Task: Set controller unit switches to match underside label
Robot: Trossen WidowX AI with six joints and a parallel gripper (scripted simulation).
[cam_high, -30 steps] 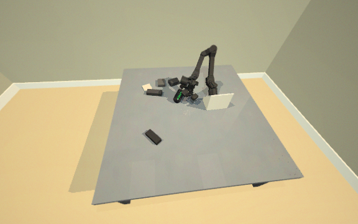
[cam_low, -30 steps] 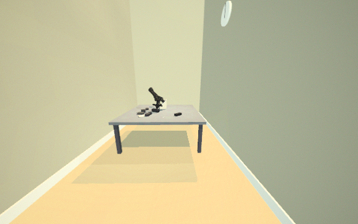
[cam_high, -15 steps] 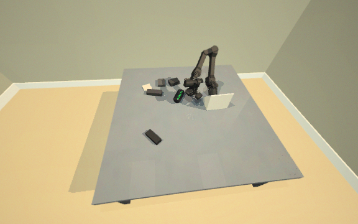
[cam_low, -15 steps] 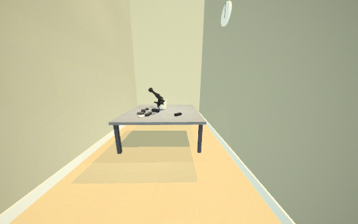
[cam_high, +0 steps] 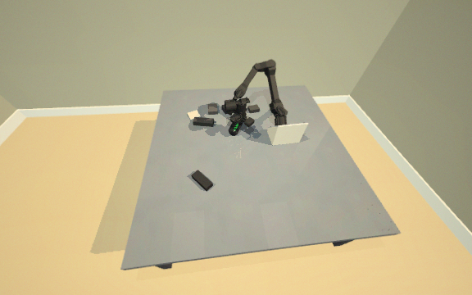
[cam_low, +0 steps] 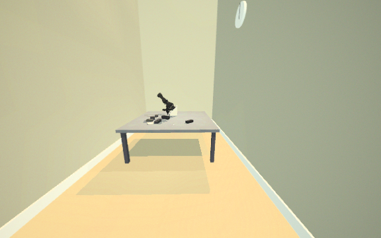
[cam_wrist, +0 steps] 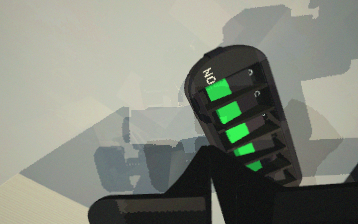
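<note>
Dark grey controller unit, switches upward, beyond the closed gripper tips

Nearest in your wrist view, the gripper (cam_high: pixel 236 119) (cam_wrist: pixel 207 151) has its fingers together with nothing between them. Just past the tips, the controller unit (cam_high: pixel 233 131) (cam_low: pixel 165 117) (cam_wrist: pixel 280 112) lies on the worktop (cam_high: pixel 260 184) (cam_low: pixel 177 127), its near end partly hidden behind the fingers. Note the long axis: it slants from that end, lower right, toward the end marked ON, upper left, so the switch row runs obliquely to your fingers. Your next press probably requires the tips to travel along this slant, not straight up the view; a straight path might catch a neighbouring rocker. Farther off, apart from the unit, lies a dark block (cam_high: pixel 201 180) (cam_low: pixel 189 121).
</note>
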